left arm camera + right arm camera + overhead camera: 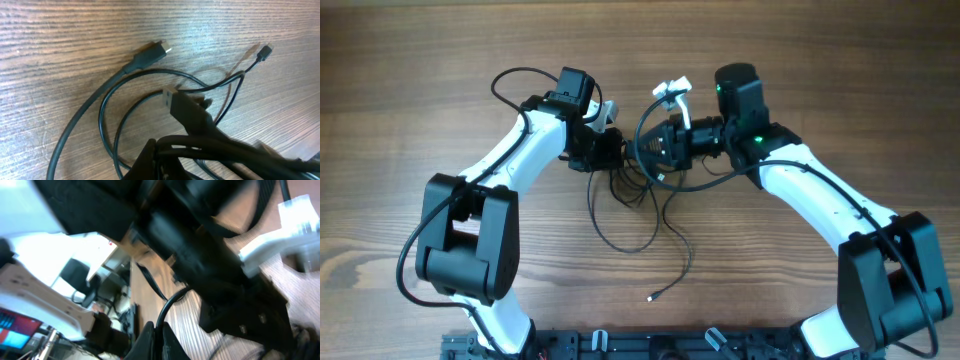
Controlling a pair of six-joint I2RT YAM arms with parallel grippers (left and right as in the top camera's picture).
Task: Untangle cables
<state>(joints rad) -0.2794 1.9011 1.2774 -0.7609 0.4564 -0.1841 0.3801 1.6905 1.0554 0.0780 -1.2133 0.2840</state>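
The cables (640,190) are thin black wires tangled in a small bundle at the table's middle, between my two grippers. Loose loops trail toward the front, and one tiny plug end (653,296) lies apart. My left gripper (608,152) is shut on strands of the bundle's left side; in the left wrist view (160,157) the cables (107,107) fan out on the wood with several plug ends (152,52). My right gripper (660,145) is shut on a cable strand (167,307) that runs up from between its fingers (159,337).
A white part of the right gripper sticks up. The thicker arm cords (510,80) loop beside both arms. A black rail (640,345) runs along the table's front edge.
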